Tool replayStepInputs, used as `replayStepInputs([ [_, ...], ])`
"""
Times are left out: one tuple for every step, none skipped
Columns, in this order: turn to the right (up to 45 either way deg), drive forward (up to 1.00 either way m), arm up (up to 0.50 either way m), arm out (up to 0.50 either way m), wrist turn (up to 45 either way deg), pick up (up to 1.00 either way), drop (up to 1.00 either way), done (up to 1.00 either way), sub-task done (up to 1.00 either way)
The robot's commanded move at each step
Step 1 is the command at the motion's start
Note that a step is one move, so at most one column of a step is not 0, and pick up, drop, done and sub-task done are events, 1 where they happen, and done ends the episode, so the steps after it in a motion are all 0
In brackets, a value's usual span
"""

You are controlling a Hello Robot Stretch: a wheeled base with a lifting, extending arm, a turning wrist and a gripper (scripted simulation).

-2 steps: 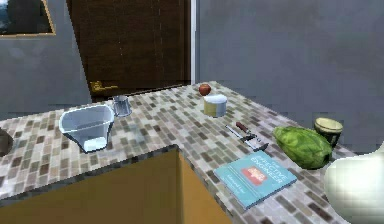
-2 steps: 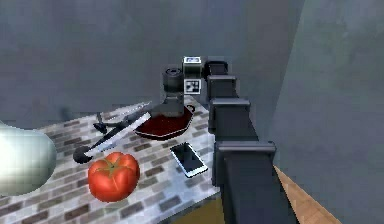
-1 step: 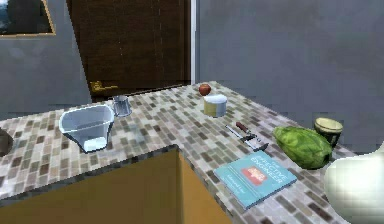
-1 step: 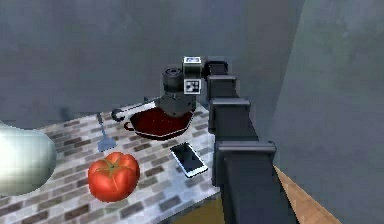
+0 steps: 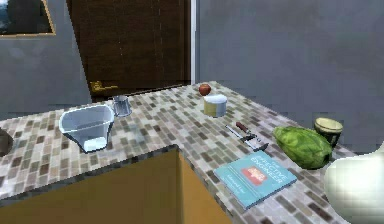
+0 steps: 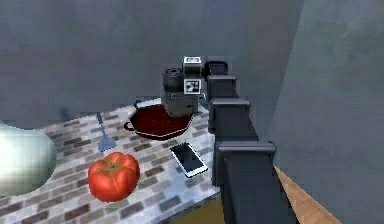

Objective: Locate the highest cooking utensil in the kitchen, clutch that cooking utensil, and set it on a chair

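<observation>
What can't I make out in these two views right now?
Whether the claw holds anything: in the arm side view the dark red pan sits right behind it.
The white rounded thing: cut off by the arm side view's left edge.
The small dark item in the forward view: too small to name.

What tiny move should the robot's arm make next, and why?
Probably ease the tool down a little toward the dark red round pan. The tool shows right at the pan, which sits on the brown tiled countertop, and I cannot tell whether the tool holds anything.
</observation>
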Motion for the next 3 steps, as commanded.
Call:
replayStepInputs([
  [0.0,0.0,-0.12,0.0,0.0,0.0,0.0,0.0,0.0],
  [0.0,0.0,0.0,0.0,0.0,1.0,0.0,0.0,0.0],
  [0.0,0.0,0.1,0.0,0.0,0.0,0.0,0.0,0.0],
])
